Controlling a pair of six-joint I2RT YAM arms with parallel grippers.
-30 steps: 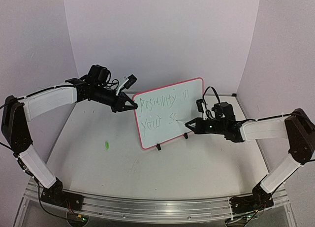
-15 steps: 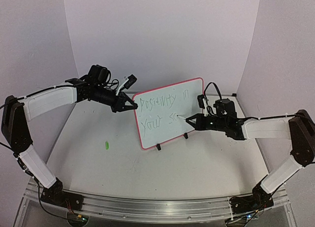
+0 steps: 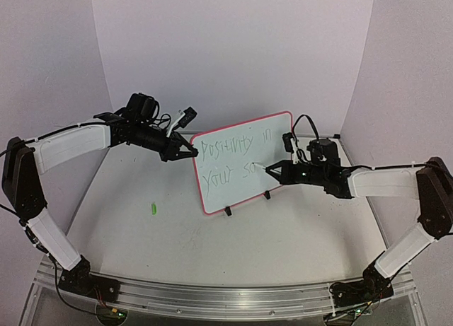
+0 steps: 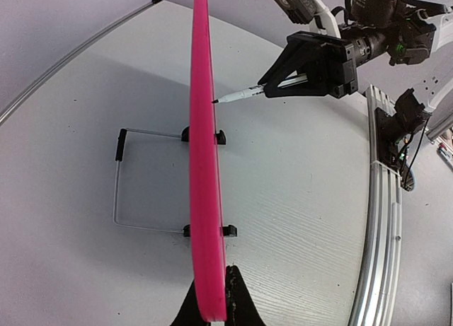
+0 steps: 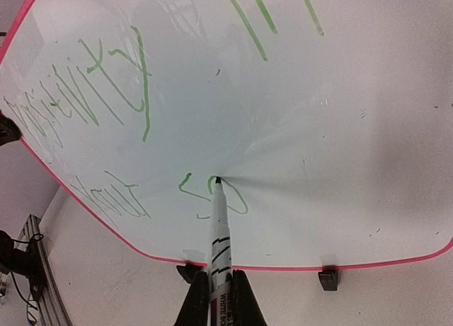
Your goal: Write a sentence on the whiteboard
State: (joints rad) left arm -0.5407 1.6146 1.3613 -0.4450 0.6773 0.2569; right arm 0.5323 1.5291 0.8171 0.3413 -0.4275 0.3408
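Note:
The whiteboard (image 3: 241,153) stands upright mid-table on two black clip feet, with a red-pink rim. The sentence (image 3: 233,146) in thin green letters reads "POSITIVITY IN" above "YOUR SO". My left gripper (image 3: 191,153) is shut on the board's left edge; in the left wrist view the rim (image 4: 204,163) runs edge-on between the fingers. My right gripper (image 3: 277,172) is shut on a white marker (image 5: 217,248). The marker tip touches the board at the "O" (image 5: 230,195) on the second line. The marker also shows in the left wrist view (image 4: 241,95).
A small green marker cap (image 3: 152,208) lies on the table left of the board. A wire stand (image 4: 134,177) sits behind the board. The aluminium rail (image 3: 212,292) runs along the near table edge. Purple walls enclose the back and sides.
My right gripper has moved slightly up and a touch left on the second line. The "O" after the "S" has appeared. The left arm has not moved.

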